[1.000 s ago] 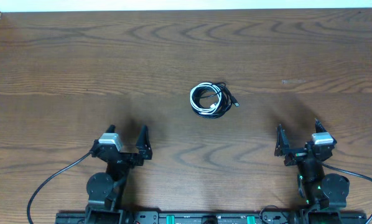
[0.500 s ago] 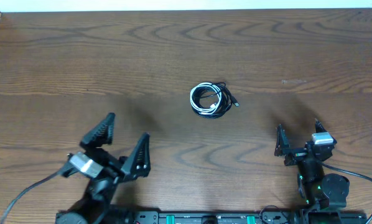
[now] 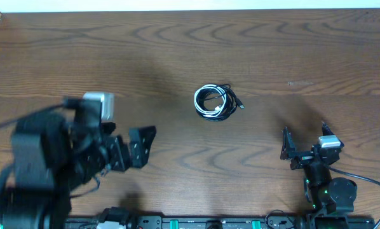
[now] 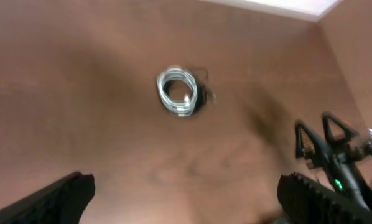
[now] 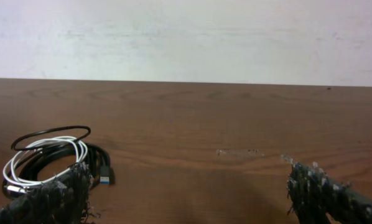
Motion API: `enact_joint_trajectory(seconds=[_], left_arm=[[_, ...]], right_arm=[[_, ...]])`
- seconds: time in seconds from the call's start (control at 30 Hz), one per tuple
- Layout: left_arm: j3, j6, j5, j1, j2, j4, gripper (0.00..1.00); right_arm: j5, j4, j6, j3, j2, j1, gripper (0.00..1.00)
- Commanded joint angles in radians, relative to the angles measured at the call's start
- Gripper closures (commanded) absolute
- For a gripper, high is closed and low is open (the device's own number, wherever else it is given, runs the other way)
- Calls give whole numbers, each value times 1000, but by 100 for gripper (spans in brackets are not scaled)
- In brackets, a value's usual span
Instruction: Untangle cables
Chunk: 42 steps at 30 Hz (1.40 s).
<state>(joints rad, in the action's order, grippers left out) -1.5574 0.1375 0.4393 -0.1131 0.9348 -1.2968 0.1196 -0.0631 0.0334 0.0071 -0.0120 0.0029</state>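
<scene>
The cables (image 3: 215, 102) lie as one small coiled bundle of black and white cords on the middle of the wooden table, a plug sticking out on the right. My left gripper (image 3: 117, 138) is lifted high at the left, blurred, and open. From its own camera the cables (image 4: 180, 93) lie far ahead, and nothing sits in the open left gripper (image 4: 186, 190). Near the front right, my right gripper (image 3: 303, 141) rests low and open. In its own view the cables (image 5: 49, 152) lie ahead to the left of the empty right gripper (image 5: 189, 177).
A pale wall (image 5: 186, 37) runs along the table's far edge. The arms' base rail (image 3: 203, 222) runs along the front edge, with thick black cords beside it. The right arm (image 4: 335, 155) shows at the right of the left wrist view.
The left arm has risen off the table toward the overhead camera and swung left, now large and blurred. The right arm and the cables have not moved.
</scene>
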Motion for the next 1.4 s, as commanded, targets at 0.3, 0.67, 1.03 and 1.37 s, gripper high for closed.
enact_joint_trajectory(seconds=[0.3,0.67,1.03,1.37], left_arm=[[-74,-2,168,-41,319,-380,1],[47,157,5,-74,339,-388,1],[50,206,4,-74,339,-249,1],[50,227,-172,-74,354,-34,1]], right_arm=[[7,-5,3,-1,5,-9,1],[7,-5,3,-1,5,-9,1],[7,-5,3,-1,5,-9,1],[7,-5,3,-1,5,-9,1]])
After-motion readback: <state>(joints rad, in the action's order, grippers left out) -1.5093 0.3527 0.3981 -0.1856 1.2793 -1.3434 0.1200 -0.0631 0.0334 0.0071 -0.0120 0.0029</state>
